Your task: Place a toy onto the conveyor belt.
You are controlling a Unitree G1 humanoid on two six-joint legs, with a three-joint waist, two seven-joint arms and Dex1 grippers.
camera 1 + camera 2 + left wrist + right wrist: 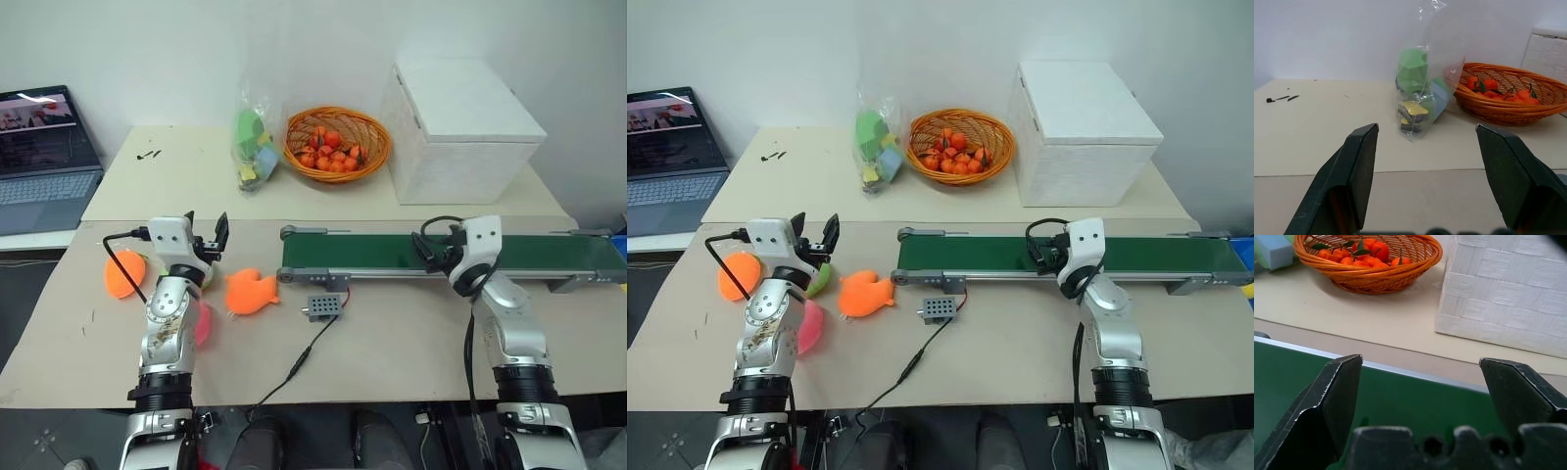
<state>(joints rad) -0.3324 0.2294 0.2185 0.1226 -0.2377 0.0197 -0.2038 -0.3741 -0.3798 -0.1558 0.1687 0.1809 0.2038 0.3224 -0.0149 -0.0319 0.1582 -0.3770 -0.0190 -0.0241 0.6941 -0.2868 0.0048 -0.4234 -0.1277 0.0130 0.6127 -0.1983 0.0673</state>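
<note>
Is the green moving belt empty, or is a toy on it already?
Empty. The conveyor belt shows bare green along its visible length; the right gripper hovers open over it, holding nothing.

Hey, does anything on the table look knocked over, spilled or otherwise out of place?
Nothing stands out. The conveyor belt lies bare and straight, the basket sits upright with its fruit inside, and the bag stands closed.

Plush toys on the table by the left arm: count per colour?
Orange: 2, the toy and the flat plush with a tail
Pink: 1, the pink plush, partly behind the arm
Green: 1, the green plush, partly behind the gripper
Total: 4
</note>
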